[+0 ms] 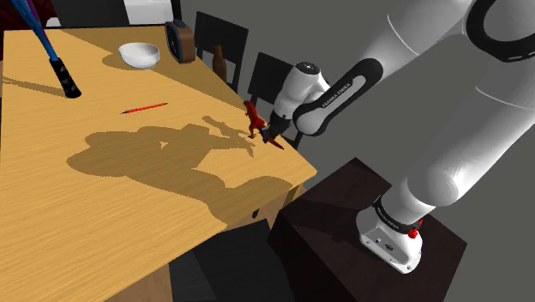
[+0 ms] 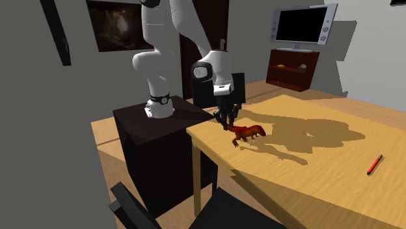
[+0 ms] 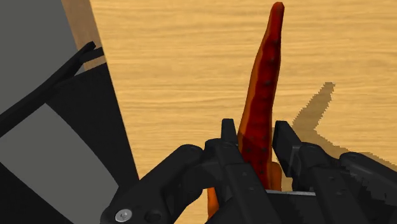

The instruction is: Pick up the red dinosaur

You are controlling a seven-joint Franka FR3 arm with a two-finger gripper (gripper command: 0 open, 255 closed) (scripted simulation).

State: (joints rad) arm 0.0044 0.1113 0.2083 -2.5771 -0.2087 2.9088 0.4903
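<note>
Wrist view: red dinosaur [image 3: 264, 70] lengthwise straight out from the claw [image 3: 256, 127], near end pinched between its fingers

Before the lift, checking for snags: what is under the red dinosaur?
Only the wooden table shows under the red dinosaur, near the edge. The gripper clasping its tail covers that end, so beneath there cannot be seen.

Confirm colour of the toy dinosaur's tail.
The dinosaur has a red tail shading to orange, with dark blotches; this shows best in the wrist view.
</note>
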